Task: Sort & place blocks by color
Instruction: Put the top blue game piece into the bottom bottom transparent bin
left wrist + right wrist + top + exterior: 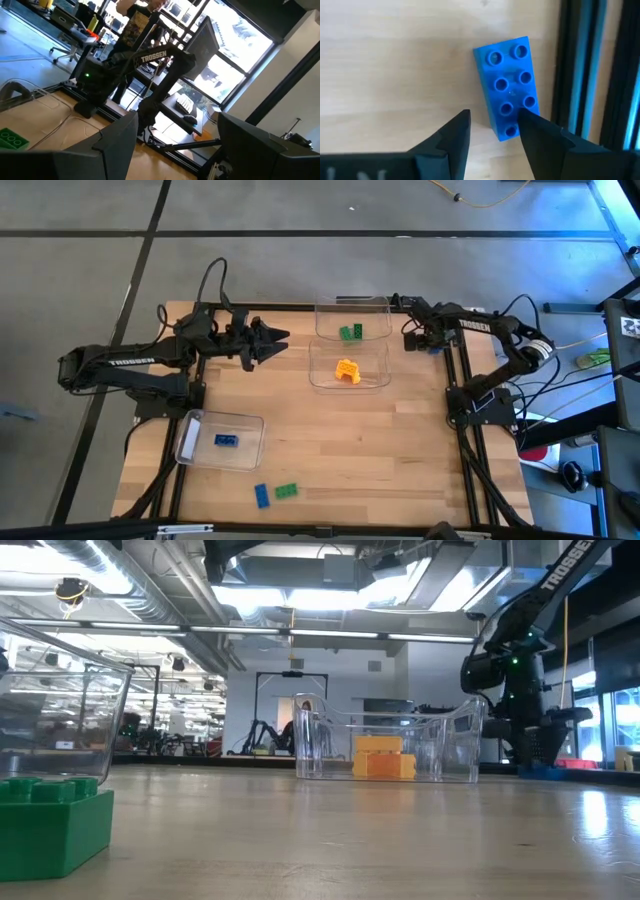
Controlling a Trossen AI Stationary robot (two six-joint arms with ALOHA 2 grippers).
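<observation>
on left arm (110, 365) — "trossen" lettering

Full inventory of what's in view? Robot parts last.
Clear plastic bins: three, clear; two at far centre, one near-left.
Green studded toy bricks: count unclear in the farthest bin; one loose at the near edge.
Yellow-orange studded bricks: stacked, count unclear; second central bin.
Blue studded bricks: three; one in the near-left bin, one loose at the near edge, one by the right rail.
Wooden table: one, light wood.
Left end effector: open, empty, left of the farthest bin.
Right end effector: open, above the rail-side blue brick.
</observation>
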